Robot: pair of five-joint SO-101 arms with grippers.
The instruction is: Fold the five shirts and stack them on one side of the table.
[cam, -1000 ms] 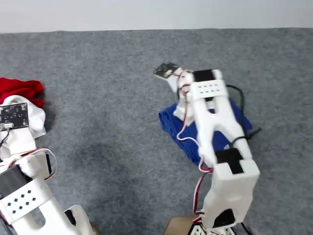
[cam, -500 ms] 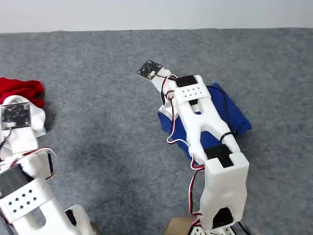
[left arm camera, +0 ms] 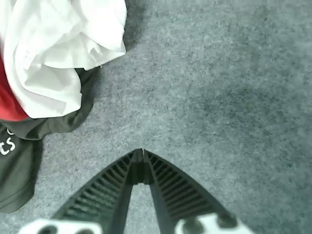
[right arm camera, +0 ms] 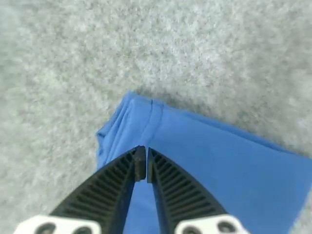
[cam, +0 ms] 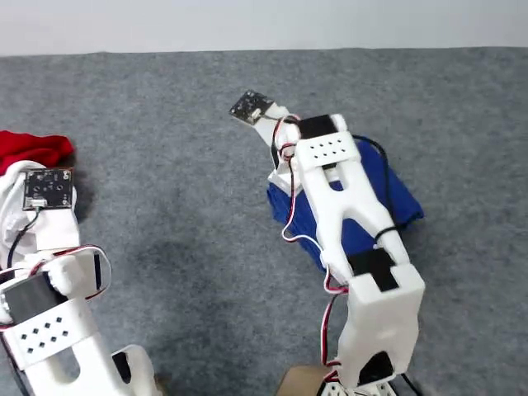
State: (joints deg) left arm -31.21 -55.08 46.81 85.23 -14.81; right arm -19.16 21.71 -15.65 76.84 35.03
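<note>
A folded blue shirt [cam: 402,195] lies right of the table's middle, and my right arm stands over it. In the right wrist view my right gripper [right arm camera: 144,162] is shut and empty, its tips just above the blue shirt [right arm camera: 214,165] near a folded corner. At the table's left edge a red shirt [cam: 35,151] and a white shirt [cam: 10,188] lie bunched together. My left gripper [left arm camera: 143,165] is shut and empty over bare mat, beside the white shirt [left arm camera: 53,53], a strip of red shirt [left arm camera: 9,105] and a dark shirt [left arm camera: 22,161].
The grey mat [cam: 173,206] covers the table between the two arms and along the far side. A pale wall [cam: 264,25] runs behind the table's back edge.
My right arm swung its wrist left over the blue shirt, then eased a little farther out. My left arm's wrist shifted slightly right and farther out.
</note>
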